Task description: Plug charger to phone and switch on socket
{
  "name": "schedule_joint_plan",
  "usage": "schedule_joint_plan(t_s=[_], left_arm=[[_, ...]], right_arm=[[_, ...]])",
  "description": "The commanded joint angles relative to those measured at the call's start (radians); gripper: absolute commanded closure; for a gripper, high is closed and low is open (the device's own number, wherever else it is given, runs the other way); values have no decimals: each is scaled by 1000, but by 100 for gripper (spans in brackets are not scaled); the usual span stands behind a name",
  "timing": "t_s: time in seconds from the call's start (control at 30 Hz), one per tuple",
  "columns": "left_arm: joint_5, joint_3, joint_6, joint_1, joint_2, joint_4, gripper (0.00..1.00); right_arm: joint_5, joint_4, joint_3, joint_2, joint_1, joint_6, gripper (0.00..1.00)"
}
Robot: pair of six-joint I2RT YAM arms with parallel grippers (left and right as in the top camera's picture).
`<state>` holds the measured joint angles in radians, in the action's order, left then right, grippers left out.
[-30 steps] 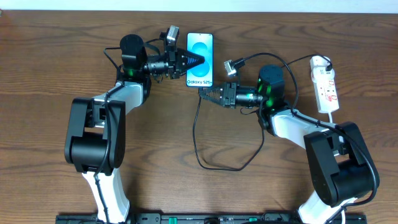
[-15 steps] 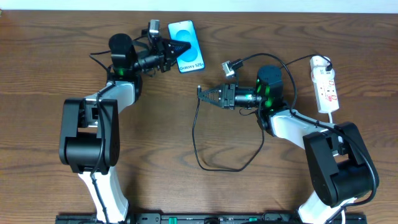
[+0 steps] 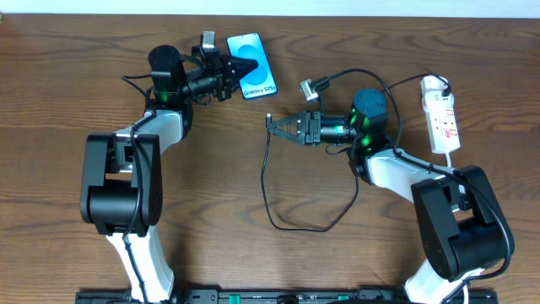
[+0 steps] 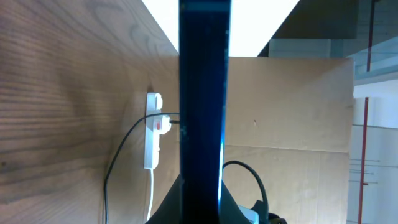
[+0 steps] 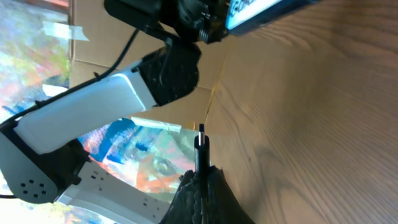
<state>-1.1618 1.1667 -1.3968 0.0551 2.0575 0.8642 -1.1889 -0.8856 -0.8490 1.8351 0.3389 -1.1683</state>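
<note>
Clamping the phone along one long side in the left gripper, jaws pressed shut on it, screen facing up and the body sitting slightly askew in the overhead view. Showing only the phone's thin dark edge to the left wrist camera. Holding the phone clear of the table.

Pinching the charger just behind its small black connector in the right gripper, jaws closed tight on it, with the connector tip poking out past the fingertips. Hovering a little below the phone's lower end, near it but apart from it.

Trailing the charger cable away from the phone in a wide loop over the wood, then curving back under the right arm.

Lying well to the right of the phone: the socket, white, with its red marks facing up.
</note>
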Motion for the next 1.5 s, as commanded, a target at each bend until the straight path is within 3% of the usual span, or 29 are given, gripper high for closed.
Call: schedule_joint_plan(t_s=[0.0, 0.43, 0.6, 0.83, 1.47], left_arm=[[-35, 19, -70, 1, -10, 12, 93], [-159, 19, -58, 1, -10, 13, 93], [-171, 19, -52, 1, -10, 13, 93], [-174, 19, -37, 1, -10, 13, 93], [-211, 19, -10, 2, -10, 65, 93]], right_arm=[[0, -10, -6, 0, 6, -5, 99], [-33, -12, -23, 7, 9, -34, 99], [-97, -16, -91, 100, 10, -126, 99], [-105, -216, -93, 130, 11, -237, 99], [-53, -206, -93, 149, 22, -177, 99]])
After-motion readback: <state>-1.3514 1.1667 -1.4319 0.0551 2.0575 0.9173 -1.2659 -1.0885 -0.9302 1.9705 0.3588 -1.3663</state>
